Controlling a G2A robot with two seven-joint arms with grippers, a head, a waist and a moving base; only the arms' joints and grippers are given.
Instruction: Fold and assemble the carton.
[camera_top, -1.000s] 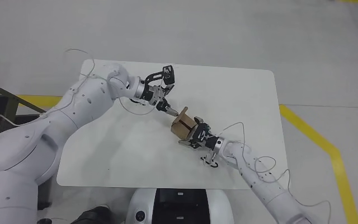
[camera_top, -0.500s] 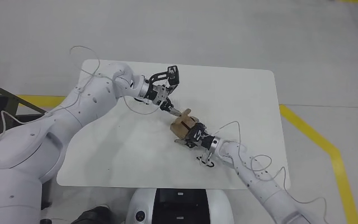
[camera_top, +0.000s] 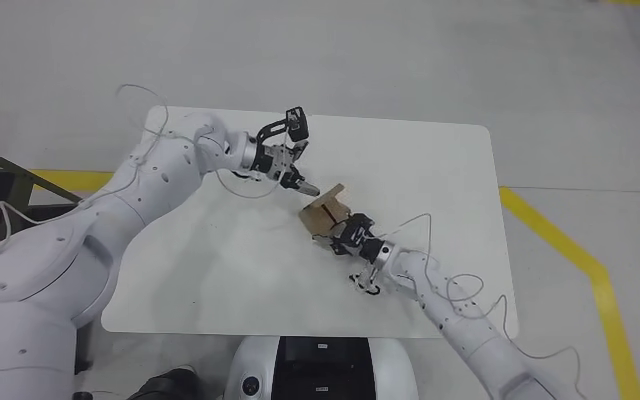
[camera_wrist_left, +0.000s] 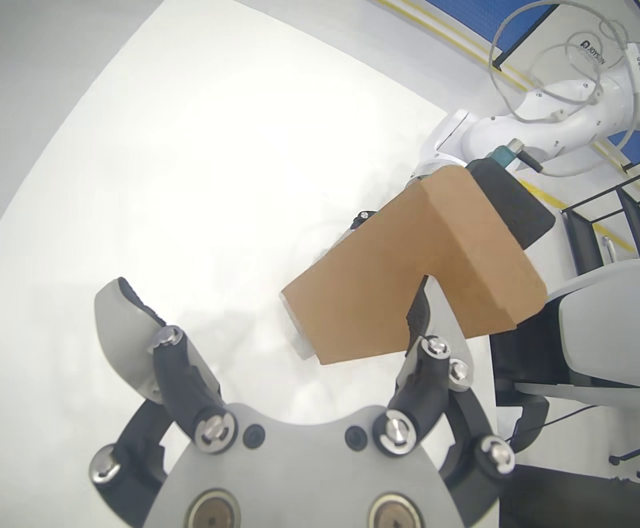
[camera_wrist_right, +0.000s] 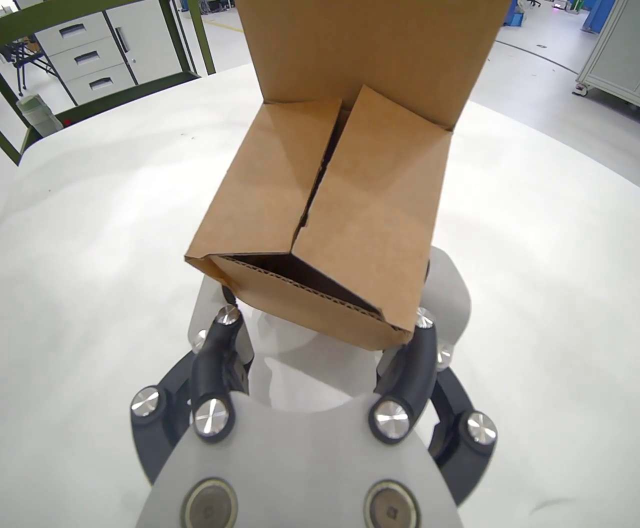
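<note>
top view, right pincer (camera_top: 341, 229) pinching brown carton (camera_top: 323, 211) on white table (camera_top: 430, 160), left pincer (camera_top: 309, 188) spread beside it

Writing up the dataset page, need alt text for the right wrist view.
A brown cardboard carton sits close to the camera, and the right gripper has its fingers on either side of its near end. Two flaps are folded over the opening, leaving a gap; a third stands upright behind them. A white table lies beneath.
</note>
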